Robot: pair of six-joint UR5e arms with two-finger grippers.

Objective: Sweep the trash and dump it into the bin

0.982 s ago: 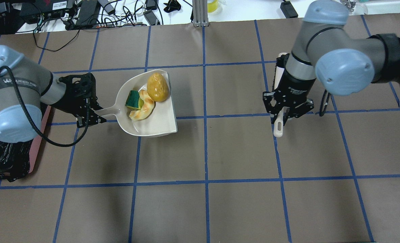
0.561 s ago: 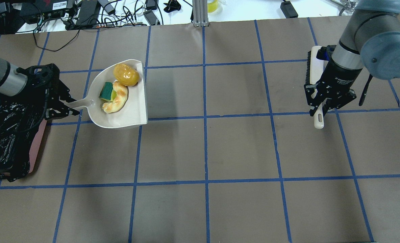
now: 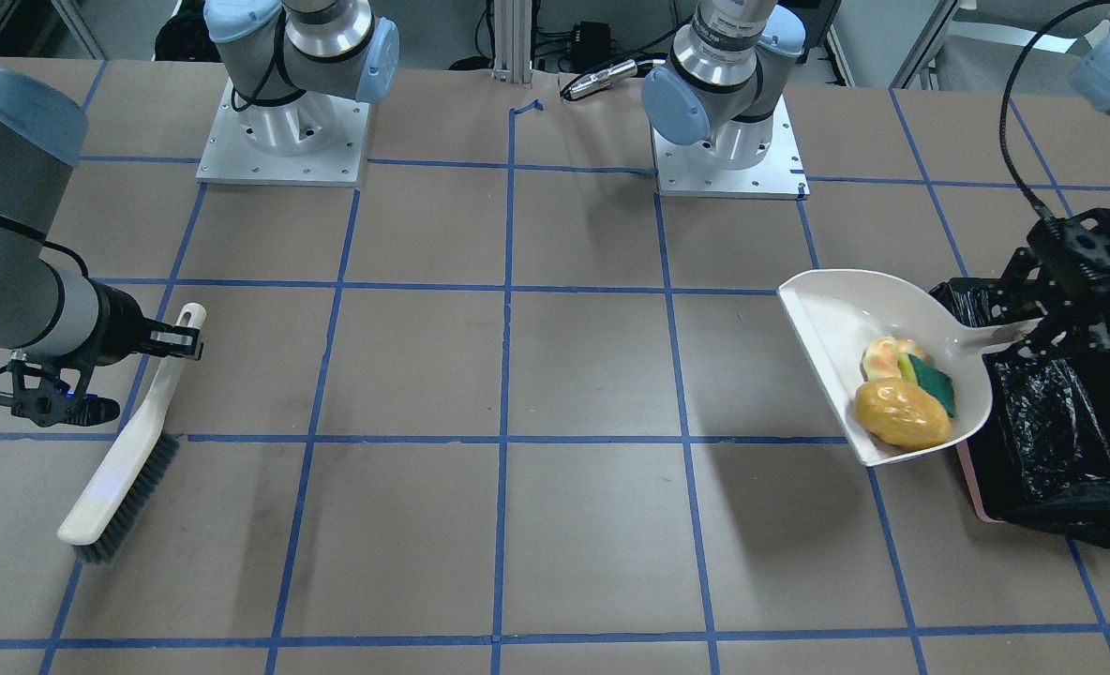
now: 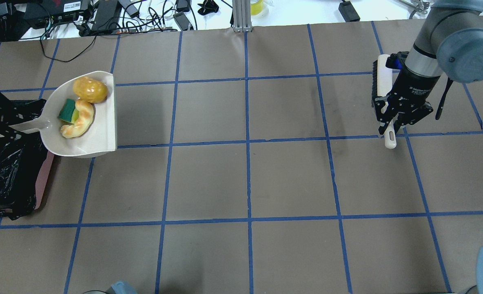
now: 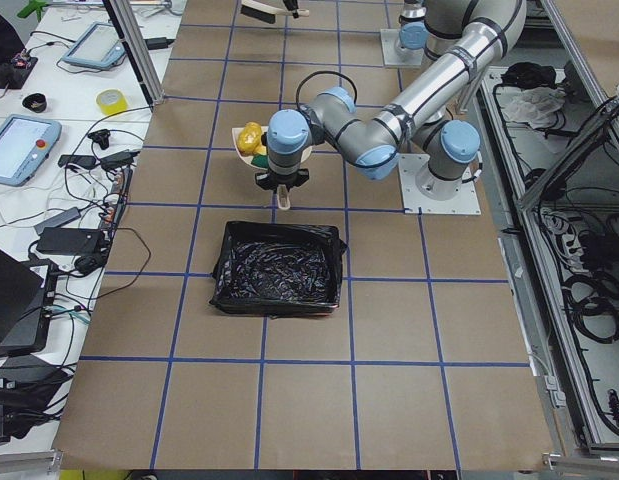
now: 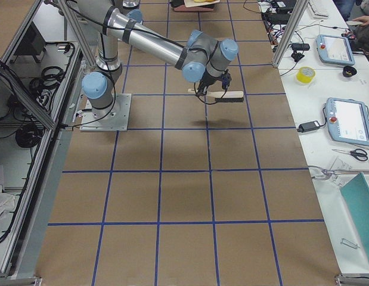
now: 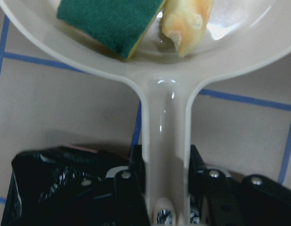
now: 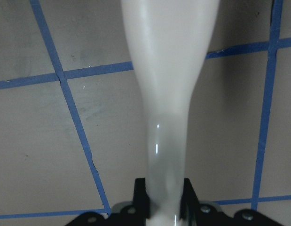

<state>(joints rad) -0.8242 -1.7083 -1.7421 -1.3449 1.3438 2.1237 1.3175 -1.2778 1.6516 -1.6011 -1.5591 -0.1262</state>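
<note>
The trash lies in an off-white dustpan (image 4: 100, 136): a yellow-brown potato (image 4: 89, 90), a tan croissant (image 4: 78, 122) and a green-and-yellow sponge (image 4: 66, 110). My left gripper (image 3: 1052, 323) is shut on the dustpan's handle (image 7: 165, 132). It holds the pan above the table, with the handle end over the edge of the bin (image 3: 1052, 441). The bin's black bag (image 4: 5, 171) fills the overhead view's left edge. Far to the right, my right gripper (image 4: 391, 124) is shut on the handle (image 8: 166, 94) of a white brush (image 3: 119, 469), whose bristle end is tilted down toward the table.
Brown paper with a blue tape grid (image 4: 247, 143) covers the table. Cables and power bricks (image 4: 103, 16) lie beyond the far edge. Both arm bases (image 3: 283, 131) stand on plates at the robot's side.
The left arm has carried the loaded dustpan left to the bin's edge. The right arm swung right with the brush, then barely moved.
</note>
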